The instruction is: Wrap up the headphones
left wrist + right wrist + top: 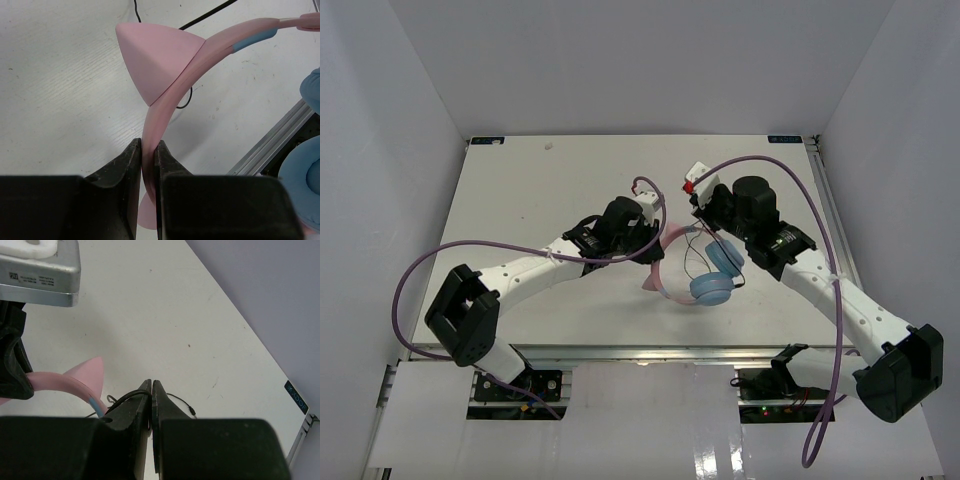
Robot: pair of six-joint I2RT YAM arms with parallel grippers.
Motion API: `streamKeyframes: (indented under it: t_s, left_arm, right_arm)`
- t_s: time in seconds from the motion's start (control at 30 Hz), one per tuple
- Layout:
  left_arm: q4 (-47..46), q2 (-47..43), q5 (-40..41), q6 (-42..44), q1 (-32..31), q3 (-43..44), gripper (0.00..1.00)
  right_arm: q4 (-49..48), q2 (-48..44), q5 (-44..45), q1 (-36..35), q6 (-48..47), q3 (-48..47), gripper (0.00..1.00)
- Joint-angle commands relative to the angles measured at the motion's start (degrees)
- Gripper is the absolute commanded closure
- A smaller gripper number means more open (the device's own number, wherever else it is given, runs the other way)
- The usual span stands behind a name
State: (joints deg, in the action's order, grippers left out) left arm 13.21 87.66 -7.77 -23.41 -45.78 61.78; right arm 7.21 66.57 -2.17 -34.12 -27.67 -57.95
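Observation:
The headphones (710,285) are at mid-table, with light-blue ear cups and a pink headband (165,105) bearing cat-ear points. My left gripper (148,150) is shut on the pink headband and holds it above the table; it also shows in the top view (655,240). My right gripper (151,390) is shut on the thin black cord (122,398), which runs over the left finger and out to the right (182,402). In the top view the right gripper (705,215) is just above the ear cups, and the cord (688,262) loops down from it.
Thick purple robot cables (420,270) arc beside both arms. An aluminium rail (275,145) runs along the table's near edge. White walls enclose the table (540,190) on three sides.

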Motion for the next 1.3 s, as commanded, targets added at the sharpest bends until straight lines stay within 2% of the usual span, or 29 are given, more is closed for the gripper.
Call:
streamKeyframes:
  t_s: [0.0,0.23,0.37,0.63,0.77,0.93,1.27]
  left_arm:
    - [-4.7,-2.0,-1.2,-0.9,-0.9,1.2,1.00]
    - [-1.4,-0.5,3.4,-0.8,-1.0,1.7,1.00]
    - [-0.6,1.9,6.8,-2.6,-1.0,4.2,1.00]
    - [-0.9,5.3,8.9,-3.5,-1.3,8.5,1.00]
    - [-3.8,4.0,5.8,-1.5,-2.3,7.1,1.00]
    - [-8.5,0.1,1.2,1.1,-3.7,3.0,1.00]
    - [-11.2,-4.8,-0.1,3.6,-5.3,-0.3,1.00]
  right_arm:
    - [-6.2,-1.1,4.2,-0.6,3.5,-1.0,0.92]
    - [1.6,-0.8,-7.8,-0.6,1.5,-7.0,0.92]
    - [3.6,-0.3,-10.6,-0.7,1.8,-8.7,0.92]
    - [2.5,-0.5,-9.1,-0.7,3.5,-7.9,0.92]
    - [0.3,0.2,-5.1,-0.8,1.8,-5.7,0.92]
    - [-1.1,1.8,-4.5,-0.8,0.4,-4.7,0.92]
    - [0.6,5.6,-4.7,-0.9,-1.4,-6.6,0.89]
